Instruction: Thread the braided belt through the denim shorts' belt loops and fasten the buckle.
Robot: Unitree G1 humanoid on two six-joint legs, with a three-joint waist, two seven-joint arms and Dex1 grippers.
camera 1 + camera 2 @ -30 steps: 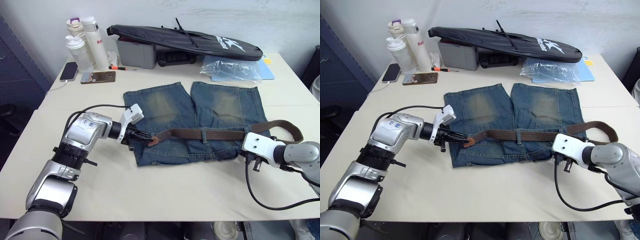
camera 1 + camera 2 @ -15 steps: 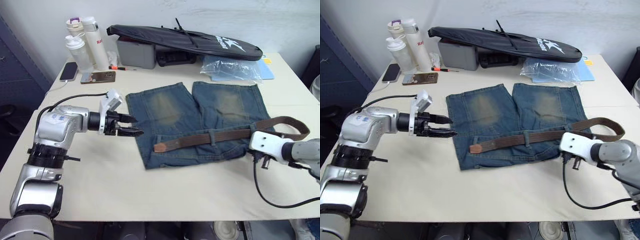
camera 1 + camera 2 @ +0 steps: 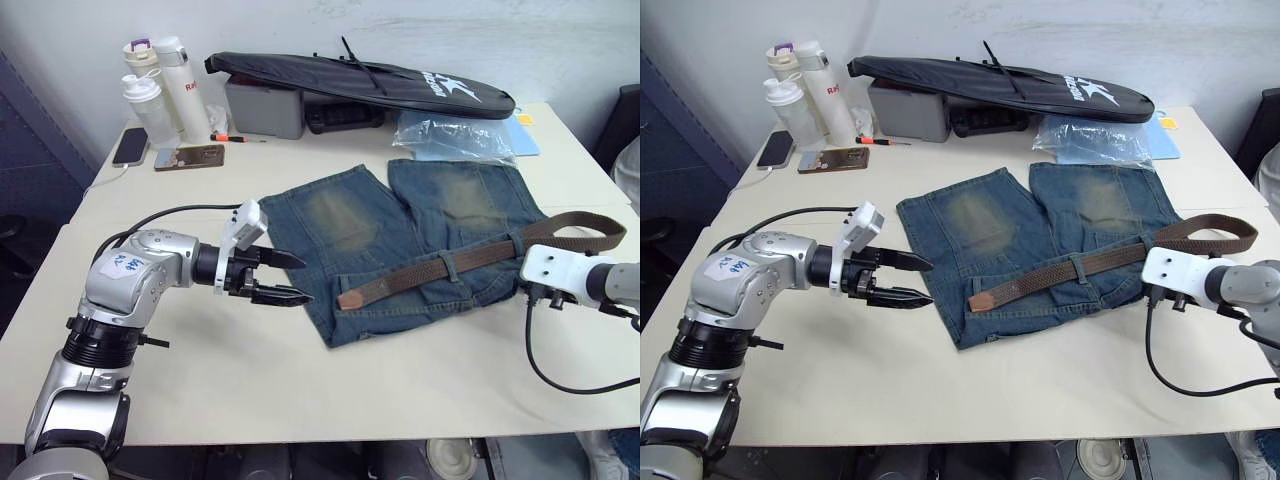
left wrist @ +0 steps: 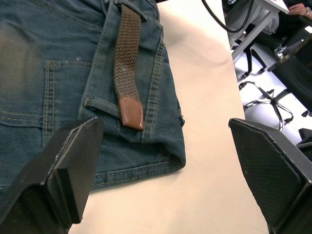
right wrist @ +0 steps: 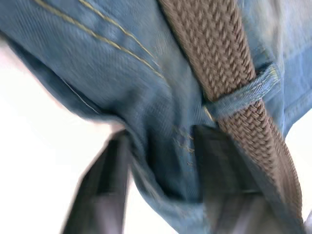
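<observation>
The denim shorts (image 3: 400, 235) lie flat mid-table, waistband toward me. The braided belt (image 3: 445, 268) runs along the waistband under a belt loop (image 3: 450, 266). Its tan tip (image 4: 130, 111) lies free on the denim beside another belt loop (image 4: 100, 105), and its far end curls off the right side (image 3: 600, 228). The buckle is hidden. My left gripper (image 3: 305, 279) is open, just left of the shorts and pointing at the tip. My right gripper (image 5: 163, 136) is at the right waist corner, its fingers (image 5: 219, 170) apart around the denim edge next to the belt.
A long black bag (image 3: 360, 78) and a grey box (image 3: 262, 106) sit at the back, with bottles (image 3: 160, 85) and two phones (image 3: 190, 157) at the back left. A plastic bag (image 3: 455, 135) lies behind the shorts. A black cable (image 3: 560, 375) loops from my right wrist.
My left gripper let go of the belt tip, opened and rose. The shorts and belt swung, the right end moving farther away. My right gripper's fingers spread apart.
</observation>
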